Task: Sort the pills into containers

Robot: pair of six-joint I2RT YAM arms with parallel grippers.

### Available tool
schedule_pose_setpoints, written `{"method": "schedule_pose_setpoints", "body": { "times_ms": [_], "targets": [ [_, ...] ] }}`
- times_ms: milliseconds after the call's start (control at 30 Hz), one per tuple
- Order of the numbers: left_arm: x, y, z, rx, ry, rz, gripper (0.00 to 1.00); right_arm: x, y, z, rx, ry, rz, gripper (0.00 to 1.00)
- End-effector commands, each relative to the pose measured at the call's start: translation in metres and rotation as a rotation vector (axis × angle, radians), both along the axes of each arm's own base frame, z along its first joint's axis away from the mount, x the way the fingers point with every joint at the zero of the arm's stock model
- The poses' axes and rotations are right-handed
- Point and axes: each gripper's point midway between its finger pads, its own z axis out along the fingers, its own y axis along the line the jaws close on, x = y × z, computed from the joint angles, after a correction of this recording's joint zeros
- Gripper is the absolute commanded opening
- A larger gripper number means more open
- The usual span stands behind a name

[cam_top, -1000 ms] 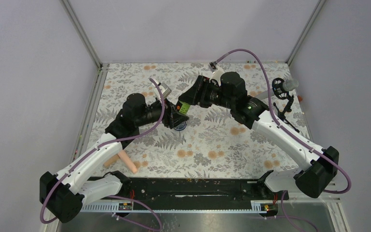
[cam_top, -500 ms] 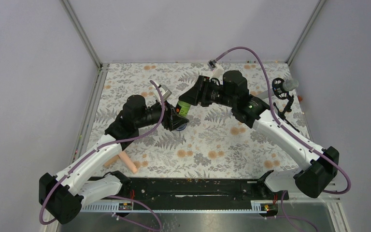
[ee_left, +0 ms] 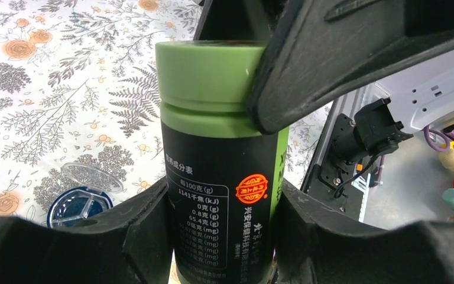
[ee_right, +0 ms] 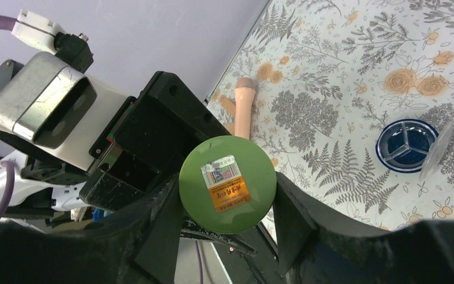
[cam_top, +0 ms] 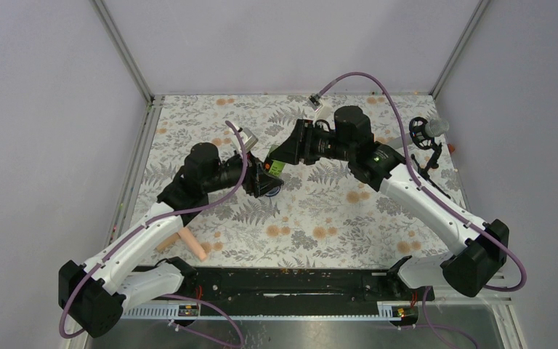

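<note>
Left wrist view is filled by the green bottle, held upright off the table left of the scene's centre. The left gripper has its two fingers pressed against the black-labelled body from either side. The right gripper comes in from the far right and pinches the cap; its own camera looks straight down on the round green top, with a finger tight on each side. One arm bracing the body while the other takes the cap reads as a set-up for unscrewing: the bottle cannot spin if its base is clamped. Whether the cap has loosened at all I cannot tell. The blue jar sits on the table just below and near of the bottle, open, its three compartments showing, with its clear lid lying just beside it. It is probably kept close so that pills need only a short tip once the bottle opens. No loose pills are visible. A peach rod lies well apart on the near left, out of the way.
</note>
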Motion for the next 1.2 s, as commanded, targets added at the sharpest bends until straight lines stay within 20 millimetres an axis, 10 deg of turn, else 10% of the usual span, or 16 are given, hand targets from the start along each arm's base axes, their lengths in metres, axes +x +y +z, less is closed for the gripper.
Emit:
{"method": "schedule_pose_setpoints", "body": {
  "times_ms": [0, 233, 367, 567, 767, 1167],
  "targets": [
    [-0.015, -0.005, 0.037, -0.078, -0.089, -0.098, 0.0, -0.01, -0.001, 0.039, 0.08, -0.136, 0.097, 0.02],
    [-0.082, -0.017, 0.045, -0.151, 0.075, -0.508, 0.0, -0.068, -0.029, 0.085, 0.253, -0.364, 0.483, 0.0],
    [-0.097, -0.014, 0.057, -0.186, 0.044, -0.594, 0.0, -0.103, -0.043, 0.08, 0.258, -0.455, 0.629, 0.0],
    [-0.088, -0.018, 0.062, -0.192, 0.021, -0.583, 0.0, -0.06, -0.045, 0.068, 0.117, -0.414, 0.339, 0.0],
    [-0.081, -0.023, 0.065, -0.191, 0.014, -0.575, 0.0, -0.039, -0.04, 0.065, 0.156, -0.335, 0.22, 0.97],
    [-0.041, -0.024, 0.052, -0.142, -0.051, -0.342, 0.0, -0.01, -0.019, 0.025, 0.067, 0.026, -0.047, 0.88]
  ]
}}
